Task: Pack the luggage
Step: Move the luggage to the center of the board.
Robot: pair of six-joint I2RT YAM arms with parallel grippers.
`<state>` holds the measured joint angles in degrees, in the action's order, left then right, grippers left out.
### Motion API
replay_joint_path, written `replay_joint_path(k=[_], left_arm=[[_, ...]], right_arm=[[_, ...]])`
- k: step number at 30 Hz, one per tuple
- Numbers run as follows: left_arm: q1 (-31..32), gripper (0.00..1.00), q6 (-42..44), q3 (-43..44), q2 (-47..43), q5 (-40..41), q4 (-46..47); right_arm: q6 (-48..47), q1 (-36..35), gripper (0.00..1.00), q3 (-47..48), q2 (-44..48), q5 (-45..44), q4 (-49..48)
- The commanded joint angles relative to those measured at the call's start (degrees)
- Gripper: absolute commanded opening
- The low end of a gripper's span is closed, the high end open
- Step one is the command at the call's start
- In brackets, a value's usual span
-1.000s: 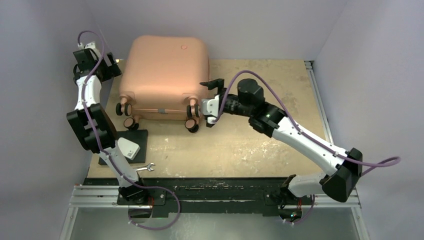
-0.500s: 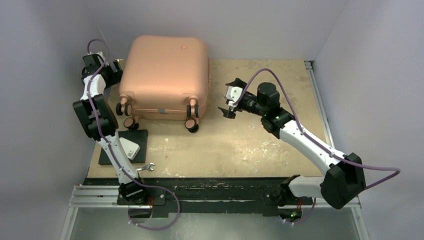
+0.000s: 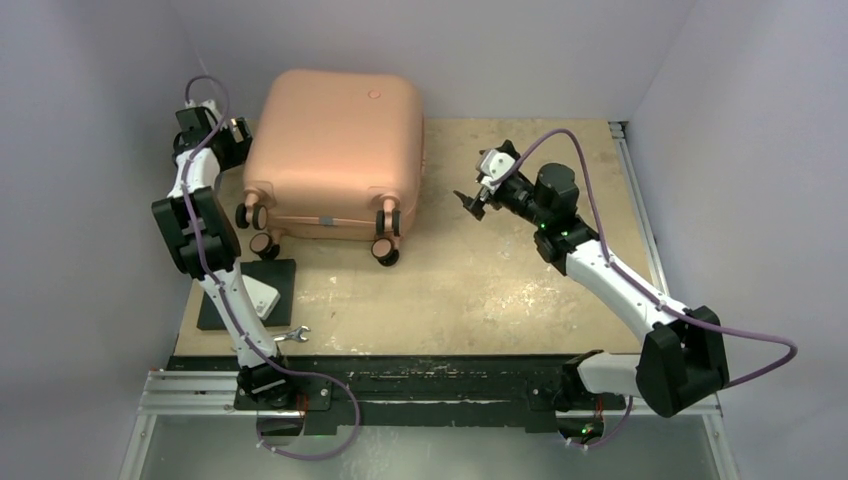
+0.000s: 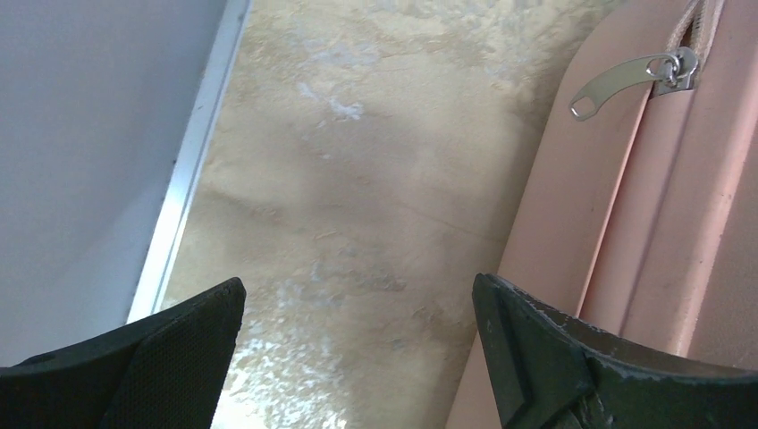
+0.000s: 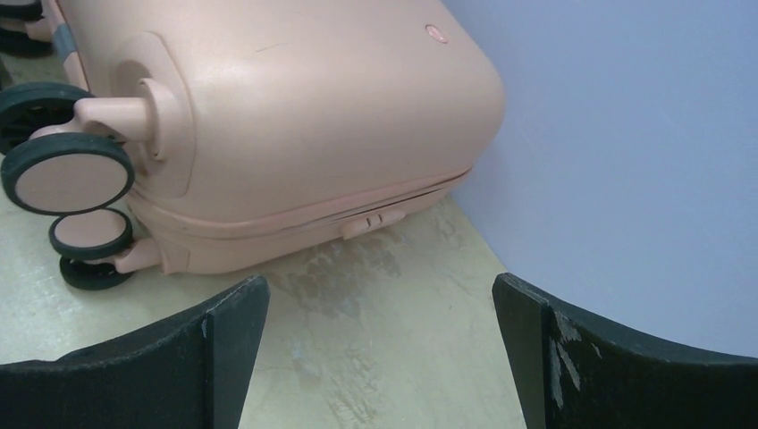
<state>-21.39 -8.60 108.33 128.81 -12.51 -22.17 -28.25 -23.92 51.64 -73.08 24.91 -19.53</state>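
Note:
The salmon-pink luggage (image 3: 335, 150) lies closed and flat at the back left of the table, wheels (image 3: 385, 250) toward the near side. My left gripper (image 3: 233, 138) is at its left flank, open and holding nothing. In the left wrist view the gripper (image 4: 357, 286) hangs over bare table, with the luggage (image 4: 626, 223) and its silver zipper pull (image 4: 626, 79) just to the right. My right gripper (image 3: 480, 185) hovers open to the right of the luggage, apart from it. In the right wrist view the gripper (image 5: 380, 281) faces the luggage (image 5: 295, 98) and holds nothing.
A flat black pad (image 3: 275, 275) with a white box (image 3: 262, 298) lies near the front left, a small silver wrench (image 3: 293, 335) beside it. Grey walls close in at the left, back and right. A metal rail (image 3: 632, 190) runs along the table's right edge.
My right gripper has drawn back to the right, away from the luggage's wheels, and come down. My left arm has shifted right, closer to the luggage's left side. Both stay open.

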Motion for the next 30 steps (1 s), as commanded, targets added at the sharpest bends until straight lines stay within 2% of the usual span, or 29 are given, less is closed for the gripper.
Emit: replay_joint_path(k=[1, 7, 19, 26, 30], left_arm=[[9.4, 0.97, 1.6, -5.2, 0.2, -7.0, -2.4], [13.0, 0.97, 1.5, -8.6, -1.4, -9.0, -2.2], [20.5, 0.96, 2.3, -13.1, -5.2, -10.8, -2.7], [23.4, 0.96, 3.8, -14.1, -7.5, -12.9, -4.7], [23.4, 0.96, 5.9, -15.4, -9.2, -13.7, -6.0]], right_arm=[[2.9, 1.4, 0.99, -0.9, 0.5, -2.5, -4.8], [6.0, 3.5, 0.99, -1.2, -0.1, -8.8, -7.0], [15.8, 12.2, 0.99, -1.5, 1.6, -21.7, -10.0], [18.2, 18.1, 0.97, 2.6, 2.9, -30.1, -5.5], [18.2, 23.6, 0.97, 4.9, 4.2, -31.4, -2.3]])
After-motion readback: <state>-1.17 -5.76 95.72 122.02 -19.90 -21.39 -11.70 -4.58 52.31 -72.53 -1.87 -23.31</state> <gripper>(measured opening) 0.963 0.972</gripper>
